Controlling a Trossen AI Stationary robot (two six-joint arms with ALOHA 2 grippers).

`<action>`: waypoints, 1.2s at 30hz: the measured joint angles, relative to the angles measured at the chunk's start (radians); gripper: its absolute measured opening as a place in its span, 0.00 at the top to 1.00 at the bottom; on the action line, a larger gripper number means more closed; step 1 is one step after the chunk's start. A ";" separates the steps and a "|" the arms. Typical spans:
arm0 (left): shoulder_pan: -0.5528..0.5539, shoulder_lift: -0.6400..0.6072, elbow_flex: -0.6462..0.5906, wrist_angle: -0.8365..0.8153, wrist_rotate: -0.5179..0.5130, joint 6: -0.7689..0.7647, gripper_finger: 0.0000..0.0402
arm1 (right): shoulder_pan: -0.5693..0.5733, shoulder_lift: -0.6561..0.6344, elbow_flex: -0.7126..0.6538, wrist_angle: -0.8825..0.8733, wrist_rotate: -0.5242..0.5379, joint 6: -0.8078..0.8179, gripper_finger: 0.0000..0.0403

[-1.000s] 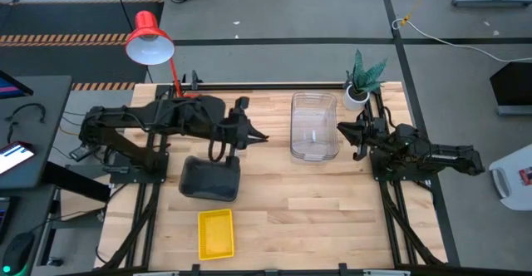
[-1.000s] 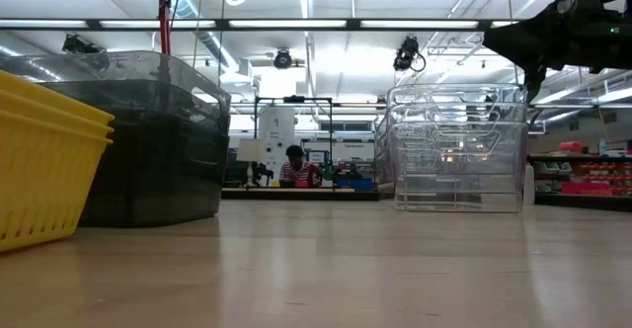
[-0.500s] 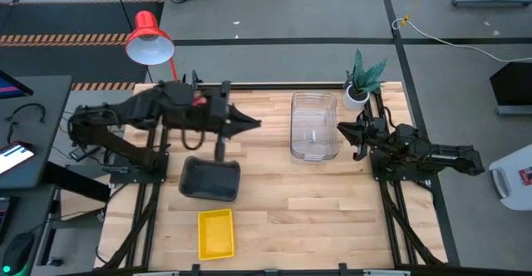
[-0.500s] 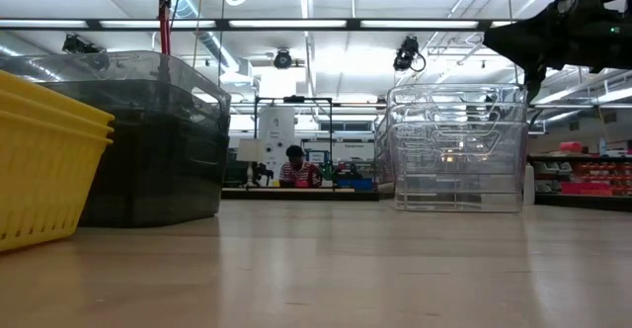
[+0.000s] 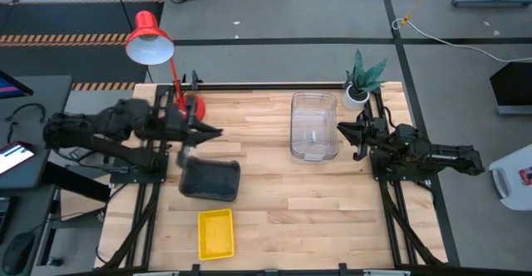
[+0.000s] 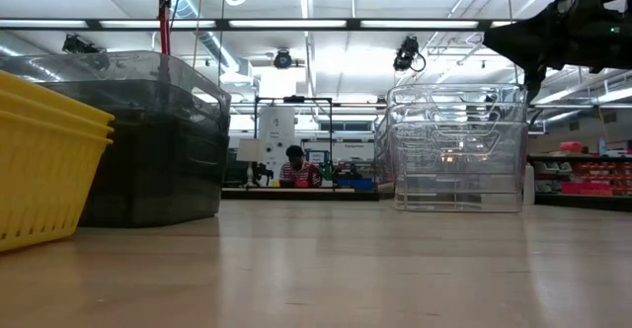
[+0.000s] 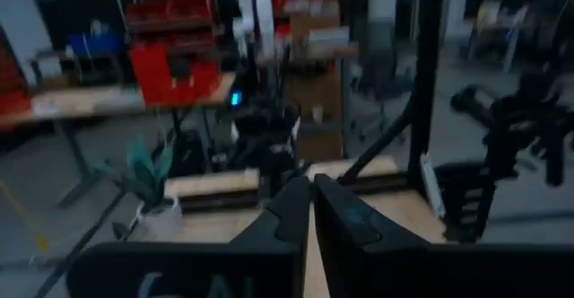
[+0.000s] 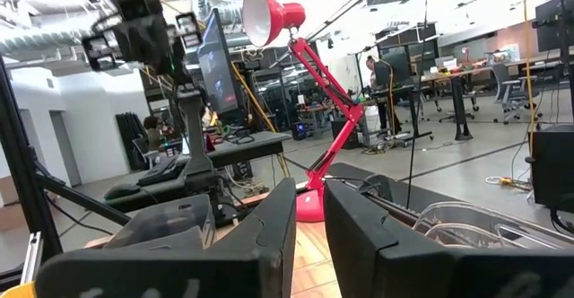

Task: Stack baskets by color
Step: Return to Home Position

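Overhead, three stacks of baskets stand mouth up on the wooden table (image 5: pixel 316 214), the clear one well apart from the other two, each a rectangle with rounded corners. The clear stack (image 5: pixel 313 126) lies in the upper middle, with its long axis running top to bottom of the frame. The smoky grey stack (image 5: pixel 211 179) lies left of centre, with its long axis roughly left to right. The yellow stack (image 5: pixel 216 232) lies below it near the bottom edge, with its long axis top to bottom and slightly turned. The left gripper (image 5: pixel 213 132) hangs just above the grey stack in the frame, pointing right, its arm folded at the table's left edge. The left wrist view shows its jaws pressed together on nothing. The right gripper (image 5: pixel 341 130) sits just beside the right side of the clear stack, pointing left. The right wrist view shows its jaws parted by a narrow slit, holding nothing. Only the low view shows the side walls. At far left, the yellow stack has three nested rims and an opaque ribbed wall. The grey wall is smooth and translucent, and the clear stack has several glossy nested rims. That view also shows a person (image 6: pixel 293 167) far behind the table. A red lamp (image 5: pixel 150 39) leans over the upper left corner, and a potted plant (image 5: pixel 363 76) stands at the upper right.
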 joint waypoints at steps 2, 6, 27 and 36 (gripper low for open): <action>0.000 -0.088 -0.110 0.070 0.015 0.000 0.94 | 0.000 0.000 0.000 0.000 0.000 0.000 0.84; 0.000 -0.263 -0.338 0.161 0.041 -0.001 0.95 | 0.000 0.000 0.000 0.000 0.000 0.000 0.84; -0.046 -0.902 -0.977 0.423 0.076 0.112 0.94 | 0.000 0.000 0.000 0.000 -0.001 0.000 0.84; -0.096 -0.900 -1.079 0.447 0.083 0.184 0.92 | 0.000 0.000 0.000 0.000 -0.001 0.000 0.84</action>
